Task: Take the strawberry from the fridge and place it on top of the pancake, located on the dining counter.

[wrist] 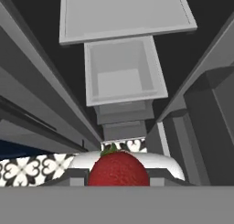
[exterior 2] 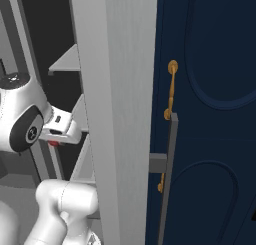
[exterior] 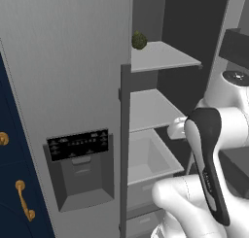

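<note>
One small bright red strawberry (wrist: 118, 169) sits clamped in the pincer (wrist: 118, 175), seen close at the bottom of the hand view with its green cap pointing up the picture. In the right base view a red speck shows under the white hand (exterior 2: 59, 130), just outside the open tall light grey fridge (exterior: 63, 86).

The step in hand looks like carrying the fruit out. To do it well, the grip should stay firm but gentle, since the berry is soft and rounded and could squirt free. The arm should draw back clear of the pale shelf edges (exterior: 160, 57) and of the open grey door (exterior 2: 117, 114) before the base turns toward the dining counter.

Inside the fridge, a pale drawer bin (wrist: 122, 72) sits below the shelves, and a dark green bumpy ball (exterior: 139, 40) rests at the back left corner of the upper shelf. Navy cabinets with gold handles (exterior 2: 171, 89) flank the fridge, and patterned floor tiles (wrist: 32, 168) lie below.
</note>
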You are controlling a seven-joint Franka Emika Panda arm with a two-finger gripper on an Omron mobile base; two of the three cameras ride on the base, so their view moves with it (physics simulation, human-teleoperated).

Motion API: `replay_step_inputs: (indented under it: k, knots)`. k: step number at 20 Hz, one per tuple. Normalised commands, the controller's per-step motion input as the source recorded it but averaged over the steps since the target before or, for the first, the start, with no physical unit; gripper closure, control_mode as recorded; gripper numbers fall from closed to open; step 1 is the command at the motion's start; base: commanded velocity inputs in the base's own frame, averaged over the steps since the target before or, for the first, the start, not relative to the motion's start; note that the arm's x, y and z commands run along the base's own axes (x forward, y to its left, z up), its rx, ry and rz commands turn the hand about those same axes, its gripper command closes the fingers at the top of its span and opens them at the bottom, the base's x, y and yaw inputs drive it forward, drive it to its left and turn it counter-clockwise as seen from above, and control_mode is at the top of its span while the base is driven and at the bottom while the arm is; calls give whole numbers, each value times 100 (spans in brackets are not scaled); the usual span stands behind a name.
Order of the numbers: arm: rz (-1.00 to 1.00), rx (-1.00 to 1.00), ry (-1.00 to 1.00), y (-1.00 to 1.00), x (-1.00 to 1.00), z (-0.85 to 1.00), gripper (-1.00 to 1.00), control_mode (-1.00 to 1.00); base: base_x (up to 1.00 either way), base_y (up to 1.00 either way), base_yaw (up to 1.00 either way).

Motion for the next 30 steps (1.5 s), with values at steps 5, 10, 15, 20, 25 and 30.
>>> replay_step_inputs:
  k: [5,10,15,20,25,30]
  knots:
    - [0,0,0,0,0,0,100,100,-15,-3,0]
    - [0,0,0,0,0,0,100,100,-98,8,-13]
    - [0,0,0,0,0,0,100,100,-100,13,-21]
    - [0,0,0,0,0,0,100,100,-100,9,-34]
    - [0,0,0,0,0,0,100,100,-41,-17,-78]
    - [0,0,0,0,0,0,100,100,0,-39,-91]
